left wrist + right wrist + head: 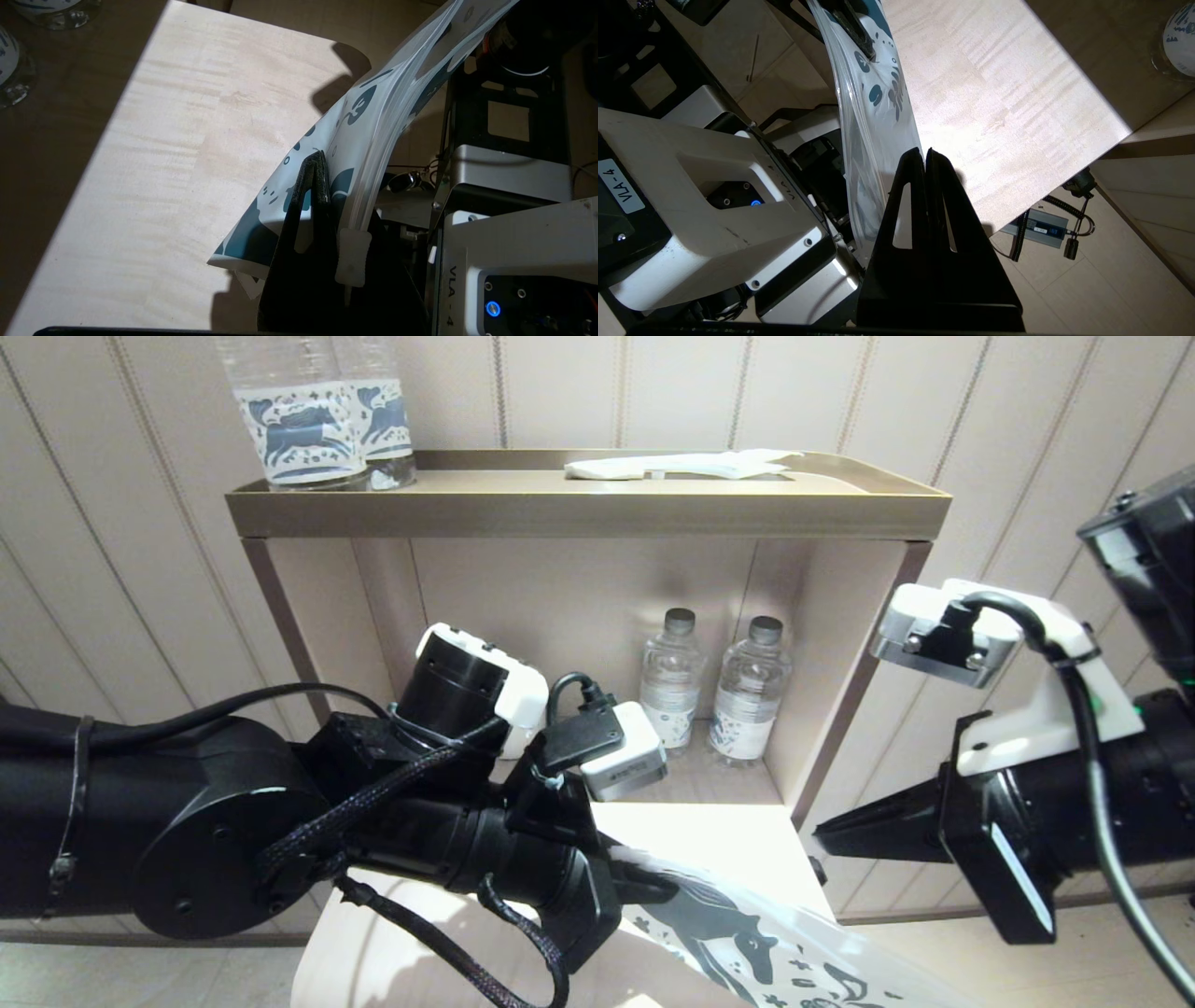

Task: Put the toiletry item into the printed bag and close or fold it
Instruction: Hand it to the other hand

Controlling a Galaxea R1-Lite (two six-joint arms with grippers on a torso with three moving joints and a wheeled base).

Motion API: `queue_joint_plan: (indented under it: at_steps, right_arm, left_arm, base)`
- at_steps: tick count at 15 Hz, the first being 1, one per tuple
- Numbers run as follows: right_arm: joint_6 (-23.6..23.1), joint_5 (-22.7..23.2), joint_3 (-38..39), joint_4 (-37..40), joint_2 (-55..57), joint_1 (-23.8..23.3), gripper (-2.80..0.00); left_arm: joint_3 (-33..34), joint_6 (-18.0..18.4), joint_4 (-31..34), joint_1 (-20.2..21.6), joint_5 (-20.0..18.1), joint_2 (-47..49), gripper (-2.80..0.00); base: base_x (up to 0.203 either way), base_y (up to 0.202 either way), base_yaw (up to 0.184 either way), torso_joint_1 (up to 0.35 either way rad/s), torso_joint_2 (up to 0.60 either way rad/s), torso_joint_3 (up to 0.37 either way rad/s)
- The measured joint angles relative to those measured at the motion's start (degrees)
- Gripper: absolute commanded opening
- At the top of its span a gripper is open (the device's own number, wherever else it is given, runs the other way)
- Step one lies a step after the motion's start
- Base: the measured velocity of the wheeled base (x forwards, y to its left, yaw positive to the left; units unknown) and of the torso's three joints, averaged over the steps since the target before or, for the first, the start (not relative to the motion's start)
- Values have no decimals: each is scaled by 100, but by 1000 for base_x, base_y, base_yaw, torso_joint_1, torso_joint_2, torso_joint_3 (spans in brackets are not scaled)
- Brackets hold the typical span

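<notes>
My left gripper (317, 161) has its jaws clamped on the printed bag (747, 933), pinching one end of it and holding it up off the counter (709, 840). The bag hangs slack from that grip and runs down toward the robot's base, its blue horse showing in the head view. In the left wrist view a white slider tab (353, 256) sits on the bag's edge just beside the jaws. I cannot make out the toothbrush in any view, so I cannot tell whether it is inside the bag.

My right gripper (924, 156) is held in the air to the right of the counter, near the bag's lower part; its jaws are pressed together on nothing.

Two bottles (714, 695) stand in the niche behind the counter. On the shelf (588, 509) above are two more bottles and a flat white packet (681, 465).
</notes>
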Motion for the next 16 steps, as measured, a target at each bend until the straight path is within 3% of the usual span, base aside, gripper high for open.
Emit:
queue_joint_plan:
  at_steps: [2, 3, 4, 5, 15, 16]
  right_arm:
    - [13, -1, 85, -24, -50, -4, -280]
    - [0, -33, 161, -25, -66, -20, 0]
    - [-3, -47, 213, -41, -77, -21, -109]
    - [3, -35, 231, -66, -81, -21, -280]
    - [-58, -63, 472, -129, -199, 38, -280]
    - [-107, -59, 504, -129, -205, 49, -181]
  left_arm:
    - [13, -7, -2, 11, 2, -27, -280]
    - [13, -7, -4, 11, 55, -36, -280]
    - [15, -3, -11, 14, 115, -38, -280]
    - [15, 0, -11, 18, 143, -38, -280]
    - [37, 1, 5, 10, 158, -140, -280]
    - [44, 1, 2, 11, 162, -151, -280]
  base:
    - [0, 0, 0, 0, 0, 0]
    - [0, 0, 0, 0, 0, 0]
    - [0, 0, 0, 0, 0, 0]
    - [0, 0, 0, 0, 0, 0]
    - [0, 0, 0, 0, 0, 0]
    - [0, 0, 0, 0, 0, 0]
